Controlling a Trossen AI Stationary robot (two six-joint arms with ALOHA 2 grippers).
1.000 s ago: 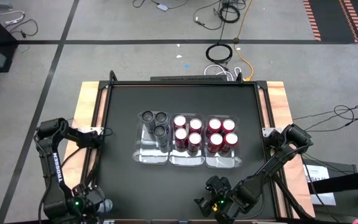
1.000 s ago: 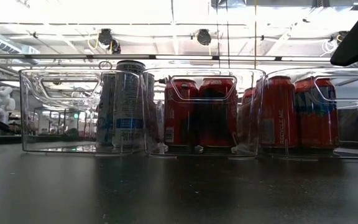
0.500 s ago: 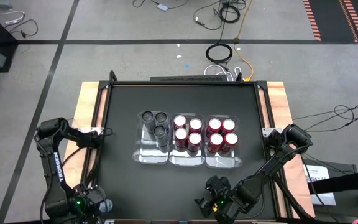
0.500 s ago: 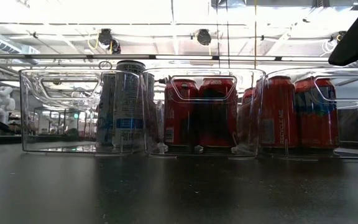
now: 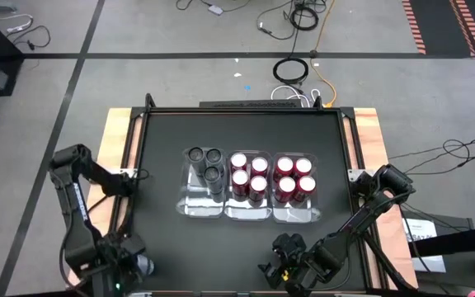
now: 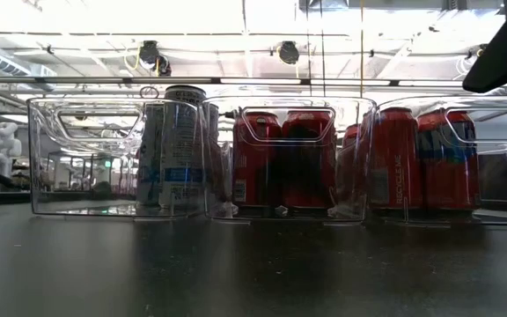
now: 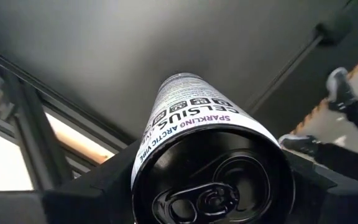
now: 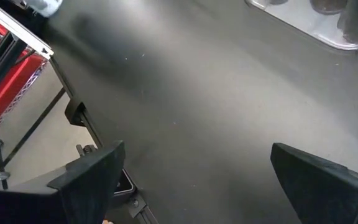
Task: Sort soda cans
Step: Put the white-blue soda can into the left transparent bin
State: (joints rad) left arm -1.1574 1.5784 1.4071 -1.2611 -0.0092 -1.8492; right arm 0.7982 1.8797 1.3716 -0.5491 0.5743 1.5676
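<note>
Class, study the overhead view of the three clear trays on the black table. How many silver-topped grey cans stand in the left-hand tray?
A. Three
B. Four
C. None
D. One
A: the high view shows three grey cans clustered at the far end of the left tray, while the middle and right trays each hold four red cans.

Bright overhead ceiling lights (image 6: 262, 18), glare on clear trays (image 6: 86, 158); dim, softly blurred tabletop (image 6: 253, 273) nearby.
</note>
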